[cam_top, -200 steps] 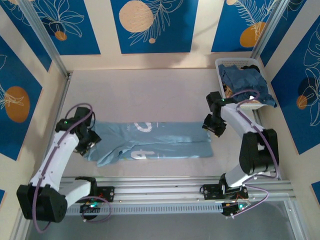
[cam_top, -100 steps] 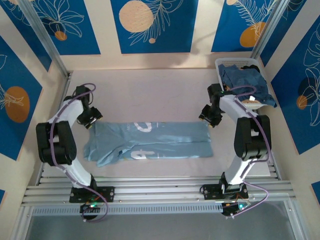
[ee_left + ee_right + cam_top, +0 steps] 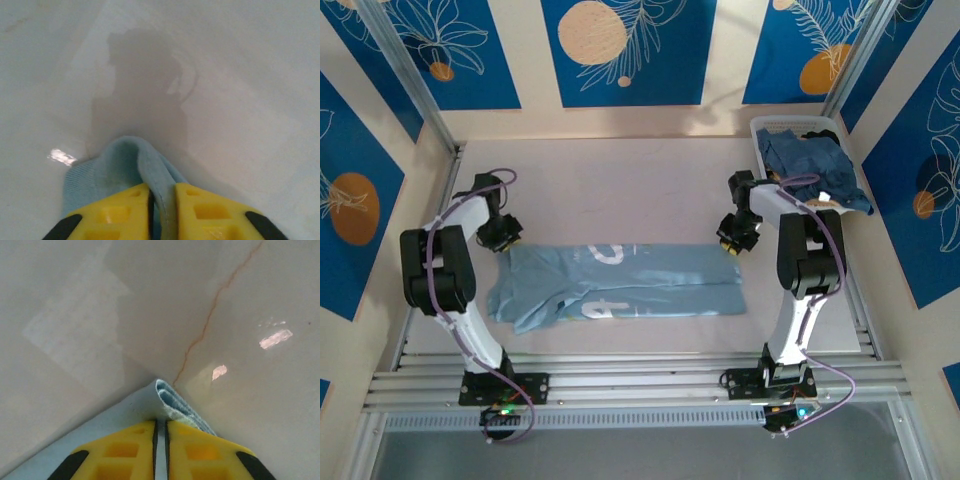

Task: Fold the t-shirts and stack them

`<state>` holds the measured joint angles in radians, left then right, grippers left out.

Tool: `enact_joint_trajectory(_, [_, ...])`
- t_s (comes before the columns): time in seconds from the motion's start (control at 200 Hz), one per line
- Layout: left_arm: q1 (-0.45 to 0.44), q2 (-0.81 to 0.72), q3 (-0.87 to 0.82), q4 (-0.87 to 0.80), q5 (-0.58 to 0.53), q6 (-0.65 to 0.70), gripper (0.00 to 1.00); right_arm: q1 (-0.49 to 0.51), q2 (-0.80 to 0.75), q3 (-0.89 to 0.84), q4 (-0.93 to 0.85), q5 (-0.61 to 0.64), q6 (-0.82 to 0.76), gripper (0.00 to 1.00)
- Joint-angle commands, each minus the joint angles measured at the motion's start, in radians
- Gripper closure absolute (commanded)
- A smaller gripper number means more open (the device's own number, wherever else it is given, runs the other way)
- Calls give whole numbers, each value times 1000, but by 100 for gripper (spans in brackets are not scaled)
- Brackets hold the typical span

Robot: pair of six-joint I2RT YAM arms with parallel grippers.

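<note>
Two grippers of mine are clamped on one light blue t-shirt (image 3: 620, 285), which lies as a long folded band across the table (image 3: 620, 180) between them. My left gripper (image 3: 162, 189) pinches a rolled fold of blue cloth between its yellow fingers (image 3: 125, 200); the jaws stand narrow, with only fabric in the slit. My right gripper (image 3: 161, 426) grips the shirt's far right corner the same way, a doubled edge poking out past the tips. Both wrist views cut the fingers off at the bottom edge. From above, my yellow fingertips show below the wrists, at the shirt's edge. The white lettering (image 3: 605, 254) is broken up by the folds and I cannot read it. Darker blue t-shirts (image 3: 810, 160) are heaped in the white mesh basket (image 3: 790, 124) at the far right corner, spilling over its rim.
</note>
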<state>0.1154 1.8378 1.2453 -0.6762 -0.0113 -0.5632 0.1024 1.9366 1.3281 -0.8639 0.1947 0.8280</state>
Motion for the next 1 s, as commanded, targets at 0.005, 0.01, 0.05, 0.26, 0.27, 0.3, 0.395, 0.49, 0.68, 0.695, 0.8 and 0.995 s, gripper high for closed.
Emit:
enact_joint_trajectory(0.005, [37,-22,-24,-10,-39,31,87,-1,24,39,-62,42,34,95])
enact_joint_trajectory(0.01, [39,-22,-25,-10,-39,31,87,-1,26,40,-63,44,34,96])
enact_joint_trajectory(0.05, [46,-34,-30,-17,-43,34,88,0,32,49,-75,60,41,100])
enact_joint_trajectory(0.26, [61,-113,-72,-45,-70,39,81,1,40,60,-92,93,51,100])
enact_joint_trajectory(0.27, [62,-114,-72,-49,-74,38,80,2,39,60,-92,91,49,100])
enact_joint_trajectory(0.3, [63,-114,-71,-70,-79,34,76,4,38,65,-92,90,42,100])
enact_joint_trajectory(0.395, [61,-143,-81,-100,-86,28,67,28,21,95,-107,119,16,95])
enact_joint_trajectory(0.49, [45,-250,-107,-139,-133,7,58,58,-33,109,-110,156,-13,81])
enact_joint_trajectory(0.68, [-167,-451,-217,-241,-94,-26,52,139,-166,62,-42,84,-95,63])
enact_joint_trajectory(0.695, [-192,-466,-235,-243,-84,-37,52,145,-174,54,-30,65,-102,62])
enact_joint_trajectory(0.8, [-347,-563,-342,-247,-27,-156,43,196,-201,21,12,-70,-117,58])
enact_joint_trajectory(0.995, [-525,-570,-397,-195,69,-167,38,269,-191,-9,57,-227,-96,56])
